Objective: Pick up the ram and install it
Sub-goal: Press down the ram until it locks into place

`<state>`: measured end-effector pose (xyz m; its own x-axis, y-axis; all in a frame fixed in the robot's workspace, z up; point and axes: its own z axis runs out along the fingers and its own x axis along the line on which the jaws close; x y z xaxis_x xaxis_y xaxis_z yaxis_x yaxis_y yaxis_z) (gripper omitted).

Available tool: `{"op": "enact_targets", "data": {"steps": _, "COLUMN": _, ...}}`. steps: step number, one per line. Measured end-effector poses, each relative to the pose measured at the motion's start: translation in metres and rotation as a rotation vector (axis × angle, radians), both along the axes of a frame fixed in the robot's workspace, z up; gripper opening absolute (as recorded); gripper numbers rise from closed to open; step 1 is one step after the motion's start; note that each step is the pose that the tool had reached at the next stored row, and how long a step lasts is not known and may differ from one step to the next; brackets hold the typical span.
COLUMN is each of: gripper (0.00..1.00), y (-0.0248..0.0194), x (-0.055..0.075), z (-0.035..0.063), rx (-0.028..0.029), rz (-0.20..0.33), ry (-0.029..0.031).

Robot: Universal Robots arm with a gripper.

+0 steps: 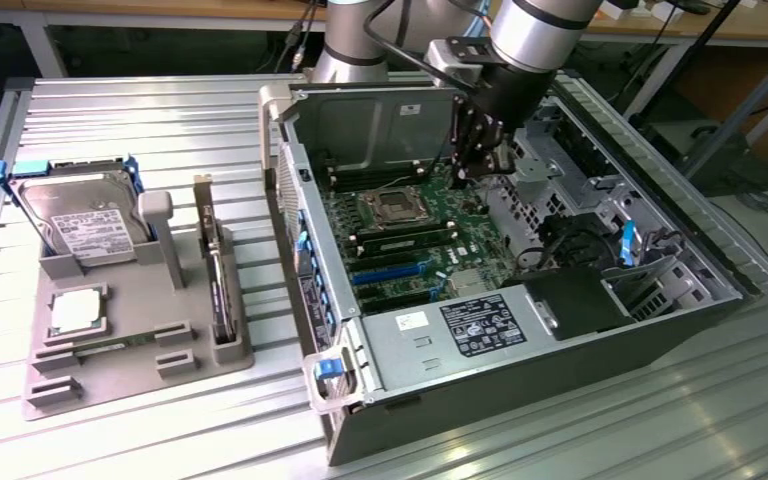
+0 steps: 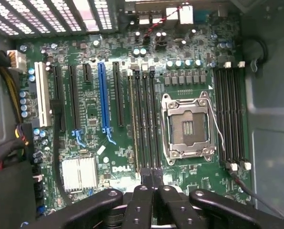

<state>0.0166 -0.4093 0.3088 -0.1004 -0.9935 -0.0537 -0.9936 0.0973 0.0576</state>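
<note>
The robot arm (image 1: 531, 35) reaches down into an open computer box (image 1: 307, 120) that lies on its side on a ribbed metal table (image 1: 624, 430). The gripper (image 1: 464, 182) hangs just above the big green board (image 1: 418, 250) inside the box, close to the square metal socket (image 1: 395, 207). In the wrist view the gripper (image 2: 151, 183) sits right over the near end of a row of long black slots (image 2: 149, 119). Its jaws are pressed together. Nothing is pinched between them. The ram (image 2: 132, 119) is a long thin stick standing on its edge in the slot at the side of that row, away from the socket (image 2: 187, 126). The gripper is near its end, but I cannot tell if they touch. More long black slots (image 2: 230, 114) run on the other side of the socket. Farther along the board there is a blue slot (image 2: 102, 100), a white slot (image 2: 43, 95) and a small silver block with ribs (image 2: 79, 172). On the exterior view's left, well apart from the box, a grey tray (image 1: 131, 385) rests on the table. It holds a hard drive (image 1: 84, 225) standing up, a flat square silver chip (image 1: 75, 312) and an upright card (image 1: 217, 280).
</note>
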Motion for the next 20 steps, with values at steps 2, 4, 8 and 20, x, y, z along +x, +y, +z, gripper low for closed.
{"op": "enact_targets", "data": {"steps": 2, "gripper": 0.1, "y": 0.0, "x": 0.0, "z": 0.0, "rx": 0.0, "rz": -0.032, "ry": 0.0}}
{"op": "enact_targets", "data": {"steps": 4, "gripper": 0.1, "y": 0.0, "x": 0.0, "z": 0.0, "rx": 0.0001, "rz": -0.067, "ry": 0.0}}
{"op": "enact_targets", "data": {"steps": 8, "gripper": 0.1, "y": 0.0, "x": 0.0, "z": 0.0, "rx": 0.0, "rz": -0.139, "ry": 0.0}}
{"op": "enact_targets", "data": {"steps": 20, "gripper": 0.1, "y": 0.0, "x": 0.0, "z": 0.0, "rx": 0.0, "rz": -0.34, "ry": 0.0}}
